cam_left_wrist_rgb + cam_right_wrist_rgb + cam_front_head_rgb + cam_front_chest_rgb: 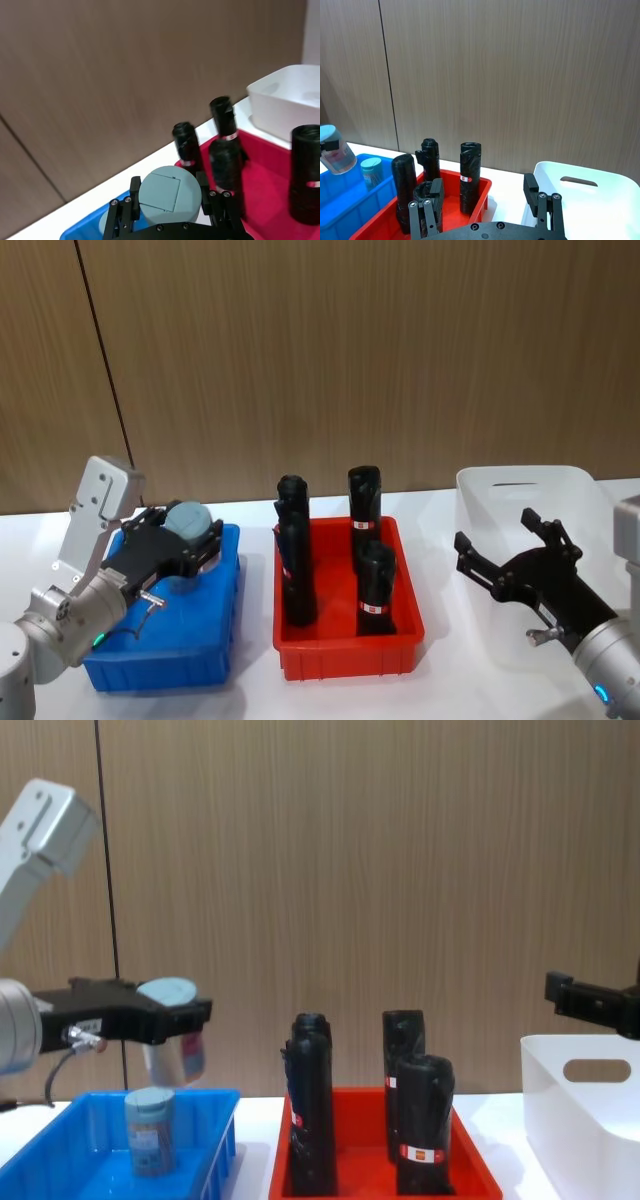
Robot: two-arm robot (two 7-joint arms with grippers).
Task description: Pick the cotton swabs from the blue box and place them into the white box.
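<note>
My left gripper (pixel 190 532) is shut on a cotton swab jar (pixel 172 1045) with a grey-blue lid (pixel 167 195) and holds it tilted in the air above the blue box (pixel 170 660). A second cotton swab jar (pixel 150 1132) stands upright inside the blue box (pixel 60 1145), below the held one. At the right, the white box (pixel 520 476) stands on the table. My right gripper (pixel 510 540) hovers open over the white box's near side, with nothing between its fingers.
A red bin (pixel 345 655) with several tall black wrapped packs (pixel 378 590) stands between the blue box and the white box. A wood-panelled wall closes the back. The white table runs under all three bins.
</note>
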